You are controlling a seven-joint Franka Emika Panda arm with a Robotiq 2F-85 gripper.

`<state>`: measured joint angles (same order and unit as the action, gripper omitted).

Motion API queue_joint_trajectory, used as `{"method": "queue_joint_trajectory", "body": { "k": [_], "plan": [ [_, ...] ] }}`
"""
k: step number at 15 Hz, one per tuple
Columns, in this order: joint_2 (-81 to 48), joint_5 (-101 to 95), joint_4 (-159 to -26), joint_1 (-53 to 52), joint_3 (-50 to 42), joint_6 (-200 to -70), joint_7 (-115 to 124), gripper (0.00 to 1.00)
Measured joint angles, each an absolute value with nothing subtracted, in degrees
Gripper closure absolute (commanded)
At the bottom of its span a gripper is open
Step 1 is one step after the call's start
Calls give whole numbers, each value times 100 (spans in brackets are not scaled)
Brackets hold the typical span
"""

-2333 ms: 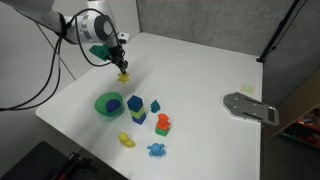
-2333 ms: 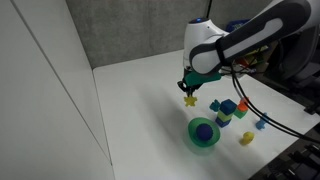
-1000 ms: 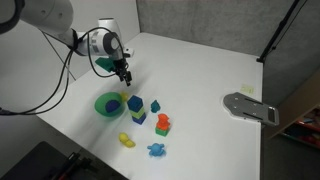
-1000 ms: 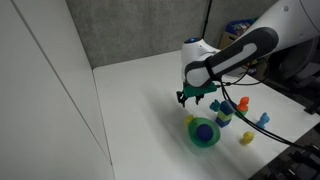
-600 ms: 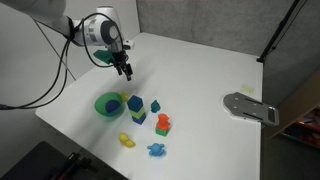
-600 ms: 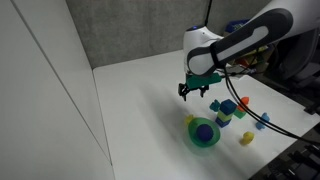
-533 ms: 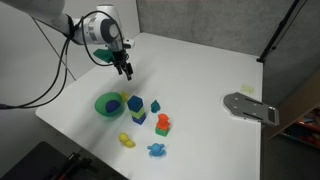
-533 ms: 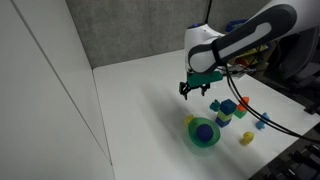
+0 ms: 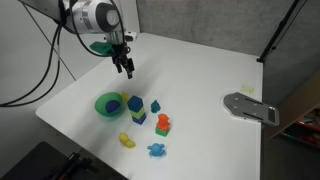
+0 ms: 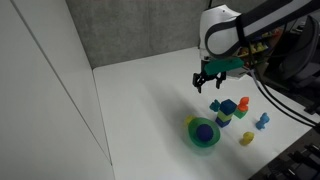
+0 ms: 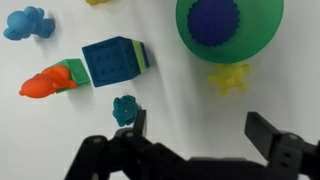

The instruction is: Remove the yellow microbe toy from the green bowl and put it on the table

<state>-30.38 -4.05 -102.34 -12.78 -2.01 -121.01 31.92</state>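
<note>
Both exterior views looked down from afar over different edges of the tabletop (image 9: 200,70); the wrist view, close, looked straight down; all shared the green bowl (image 9: 101,107).

no readable text, labels, brands or nos. in any view. toys, bowl, table and arm show no legible markings; pics too small/blurry to make out any print.
</note>
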Motion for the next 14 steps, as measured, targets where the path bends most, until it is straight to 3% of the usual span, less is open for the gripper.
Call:
{"method": "queue_joint_trajectory", "body": {
  "k": [14],
  "plan": [
    [-441,-319,-11975,-669,-180,-11247,2428,0]
  ]
}}
